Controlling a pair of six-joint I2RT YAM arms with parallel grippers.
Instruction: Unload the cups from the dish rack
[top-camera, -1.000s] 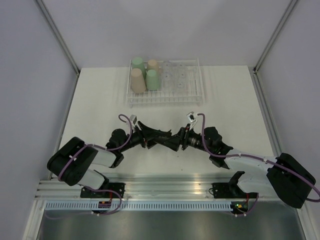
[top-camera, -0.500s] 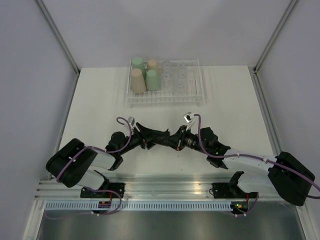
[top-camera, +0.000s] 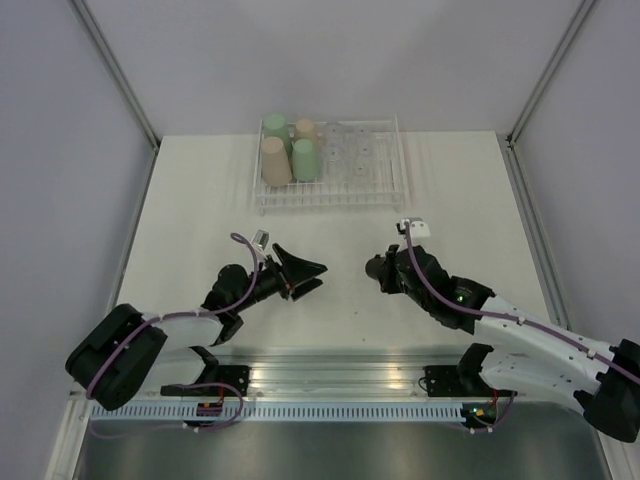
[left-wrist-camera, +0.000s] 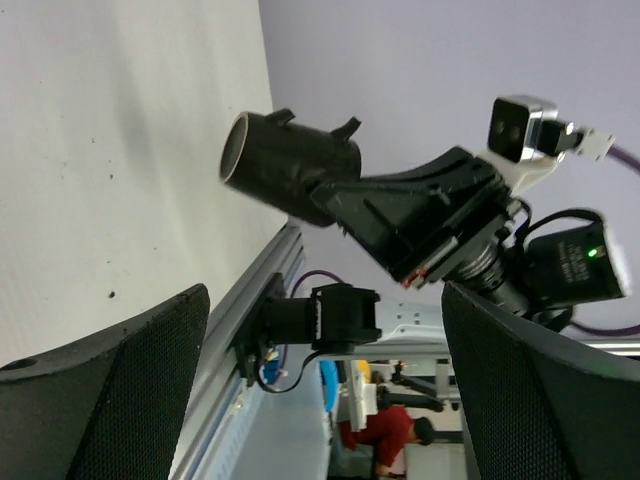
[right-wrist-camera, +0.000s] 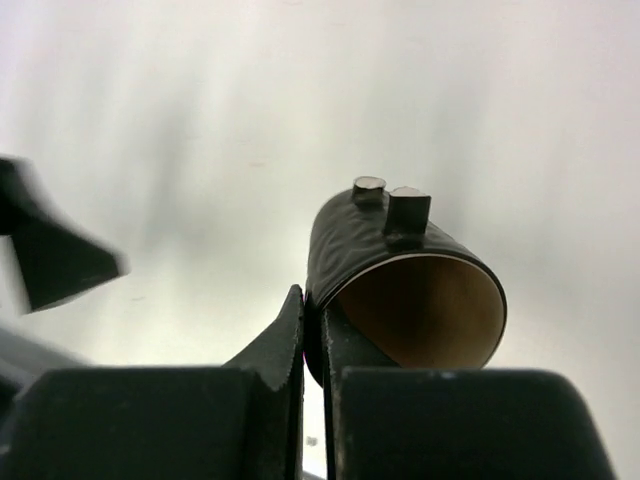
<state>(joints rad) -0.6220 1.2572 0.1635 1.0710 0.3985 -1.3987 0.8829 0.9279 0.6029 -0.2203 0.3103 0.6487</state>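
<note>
- Top view: two black robot arms reach over a white table. A white wire dish rack sits at the far edge, well apart from both grippers.
- Left gripper: jaws spread wide, nothing between them. It hangs well above the table's near half and points toward the other arm.
- Right gripper: jaws pressed together on the wall of the small dark brown cup, one finger inside the mouth, one outside.
- The cup is out of the rack, carried on its side above bare table. Its mouth faces the right wrist cam and shows a tan-brown inside. Two small nubs stick out of its outer wall.
- Left wrist cam: the same cup juts from the right gripper in mid-air, clear of the left fingers.
- In the rack's left part: two pastel green tumblers and two beige tumblers, upside down and close together. The clear cups in the right part are faint, so I can't count them.
- Handling, my guess: the cup looks light and rigid w/ a crinkled wall. A one-wall pinch gives little contact, so it could swivel or slip. Lower it gently and set it down before letting go.
- The tumblers are taller and probably tip easily, so take them around the body, approx. mid-height. The clear cups look thin, so a soft squeeze at the rim wall.
</note>
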